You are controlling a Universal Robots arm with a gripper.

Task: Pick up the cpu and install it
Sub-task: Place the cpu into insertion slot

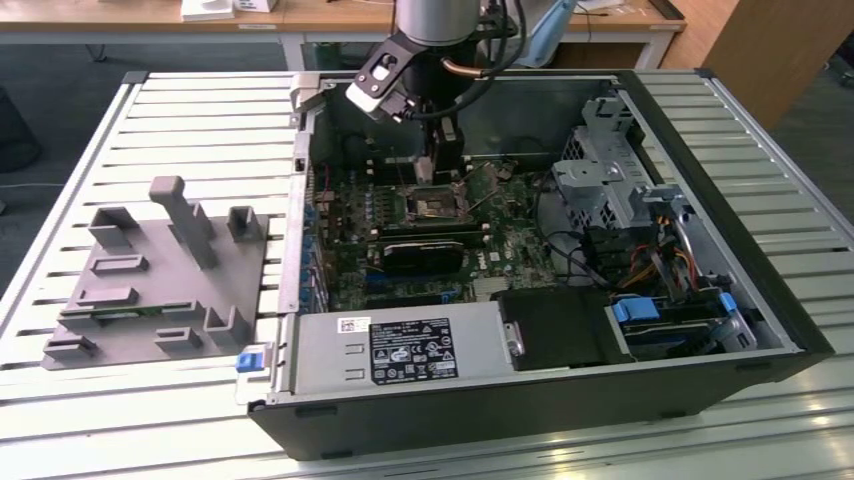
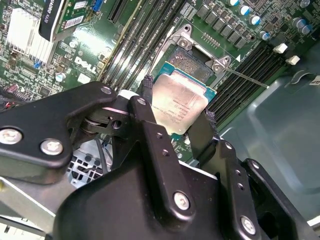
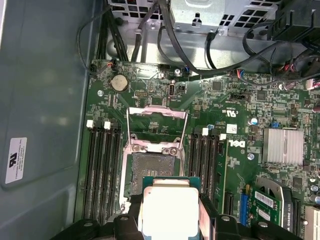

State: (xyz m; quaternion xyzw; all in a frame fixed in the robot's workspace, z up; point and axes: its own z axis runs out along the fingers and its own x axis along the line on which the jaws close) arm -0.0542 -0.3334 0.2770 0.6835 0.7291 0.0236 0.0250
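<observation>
The black two-fingered tool (image 2: 178, 103) pinches the small flat square silvery-grey cpu (image 3: 170, 207) by two opposite edges. This grip likely keeps the cpu level as it hovers close over the dark square motherboard socket (image 3: 151, 172). The socket's metal frame (image 3: 157, 126) stands hinged open, baring the contacts.

- In the first wrist view, the picture's edge cuts off the cpu (image 3: 170, 207) at its end away from the fingertips.
- In the second wrist view, the fingers (image 2: 205, 132) of the gripper (image 2: 178, 101) cover two opposite cpu edges.
- The cpu hides the part of the socket (image 3: 150, 172) beneath the tool.
- The arm (image 1: 434, 20) runs out of the exterior view.
</observation>
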